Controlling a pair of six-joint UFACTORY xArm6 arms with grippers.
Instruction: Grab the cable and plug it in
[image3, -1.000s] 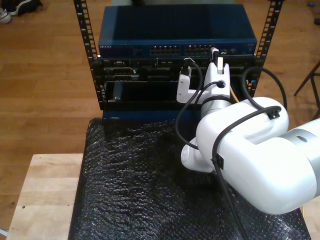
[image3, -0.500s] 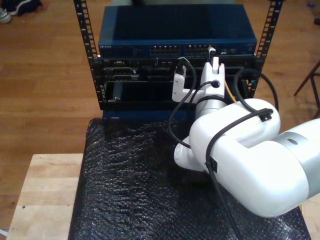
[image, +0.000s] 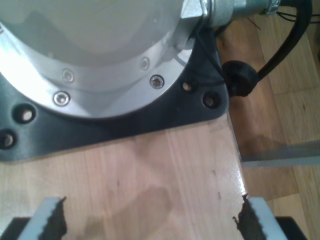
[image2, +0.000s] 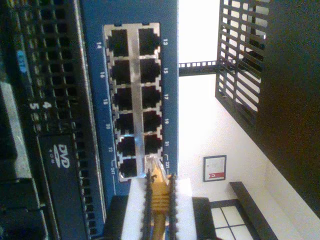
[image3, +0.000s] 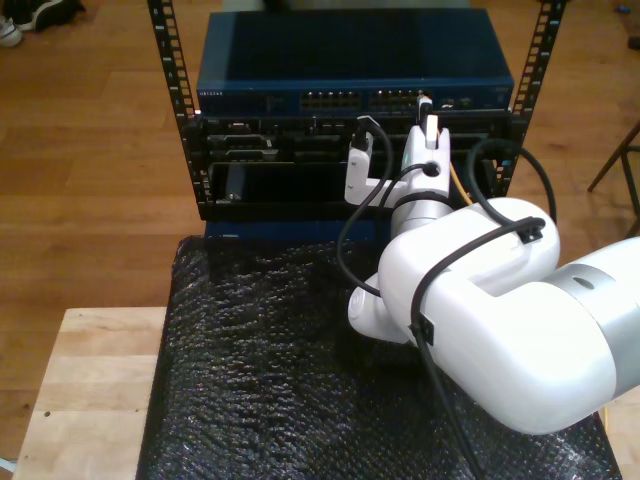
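The yellow-orange cable (image2: 160, 212) is pinched between the white pads of my second gripper (image2: 159, 184), which is shut on it. Its clear plug (image2: 153, 164) points at the end ports of the port block (image2: 132, 100) on the blue switch (image3: 350, 55); I cannot tell whether it is inside a port. In the exterior view my second gripper (image3: 426, 104) is up against the switch's front ports, and a short stretch of cable (image3: 456, 182) shows beside the wrist. My first gripper (image: 152, 222) stands open over a wooden tabletop (image: 165, 170) with nothing between its fingers.
Black rack rails (image3: 170, 70) flank the switch, with dark server units (image3: 270, 160) below it. A black bubble-wrap mat (image3: 260, 360) covers the table (image3: 90, 390). A round arm base on a black plate (image: 100, 115) and a thick black cable (image: 285, 45) sit close ahead of my first gripper.
My second arm has shifted toward the exterior view's left and a little closer to the switch front over the last second. It has barely moved in the last half second.
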